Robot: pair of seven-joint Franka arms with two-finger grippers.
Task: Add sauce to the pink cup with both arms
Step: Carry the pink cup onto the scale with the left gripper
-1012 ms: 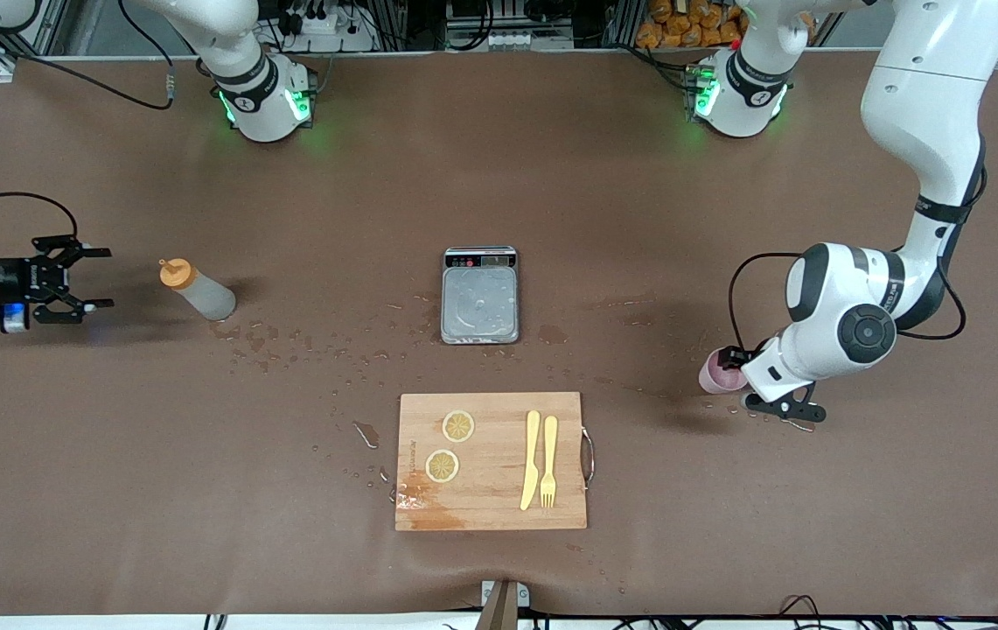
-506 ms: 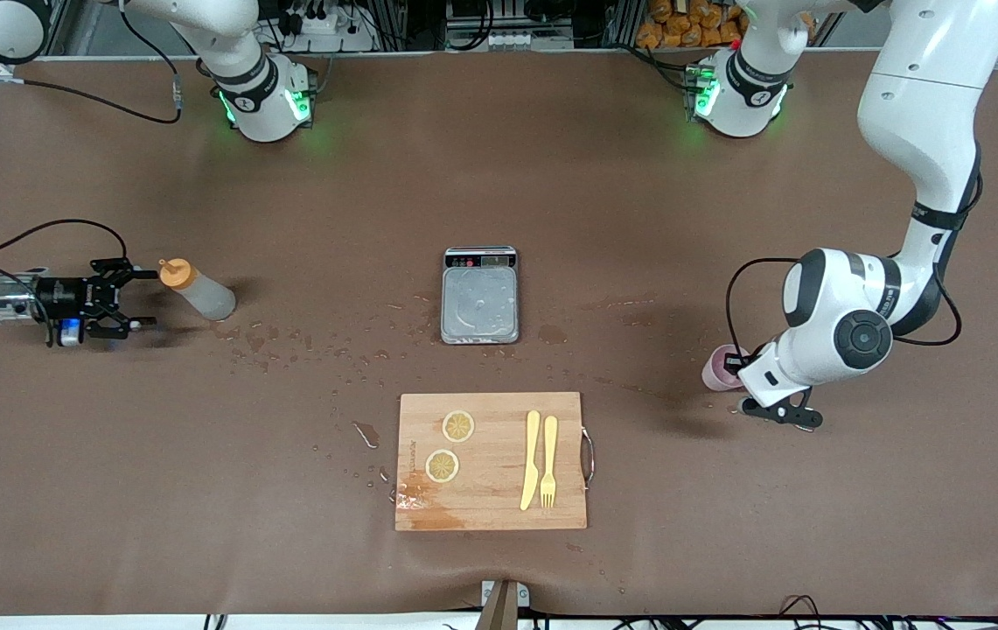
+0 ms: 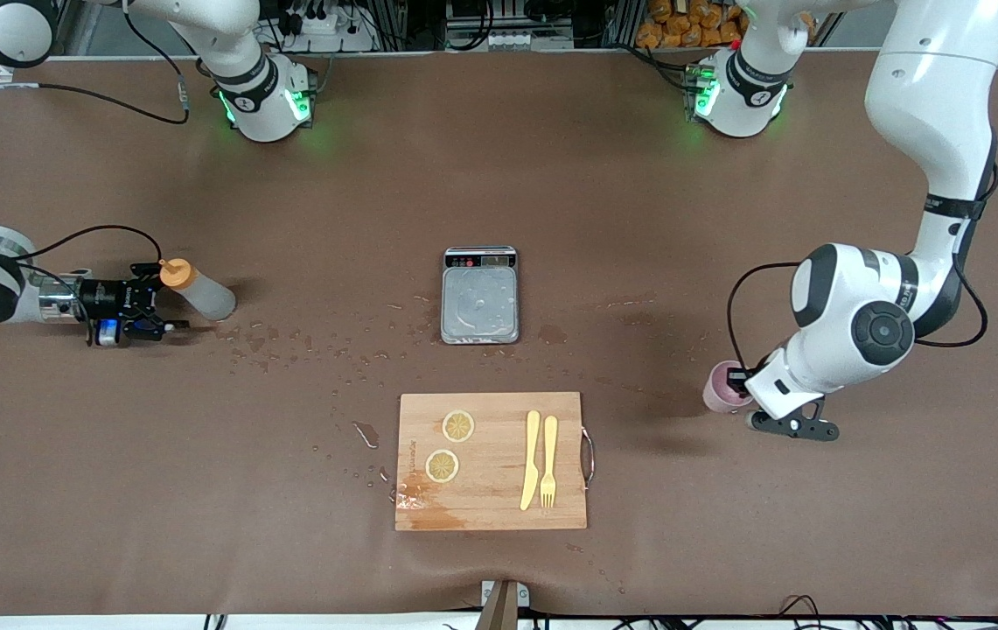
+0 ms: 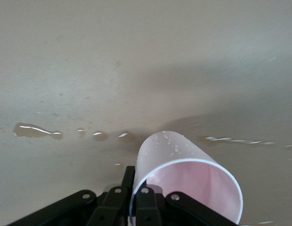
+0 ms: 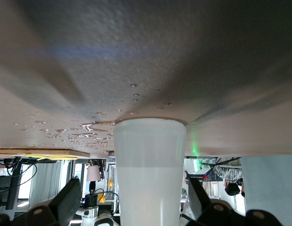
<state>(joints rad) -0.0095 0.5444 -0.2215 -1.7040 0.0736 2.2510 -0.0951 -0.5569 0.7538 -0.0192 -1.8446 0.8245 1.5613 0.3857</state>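
Note:
The sauce is a translucent greyish squeeze bottle [image 3: 199, 296] with an orange cap, standing at the right arm's end of the table. My right gripper [image 3: 157, 299] is open, and its fingers flank the bottle's upper part. The right wrist view shows the bottle [image 5: 148, 169] filling the gap of the right gripper [image 5: 136, 197] with space on both sides. At the left arm's end, my left gripper [image 3: 742, 387] is shut on the wall of the pink cup [image 3: 720, 390]. One finger is inside the rim and one outside, as the left gripper [image 4: 134, 200] and the cup [image 4: 183, 174] show in the left wrist view. I cannot tell whether the cup touches the table.
A small metal scale [image 3: 480, 297] sits mid-table. Nearer the front camera lies a wooden cutting board [image 3: 490, 503] with two lemon slices [image 3: 457, 426], a yellow knife [image 3: 531, 459] and a fork [image 3: 548, 461]. Water drops [image 3: 289, 346] are scattered between the bottle and the board.
My right gripper has slid in toward the bottle until its open fingers flank it. My left gripper has shut on the cup's wall and shifted a little with it.

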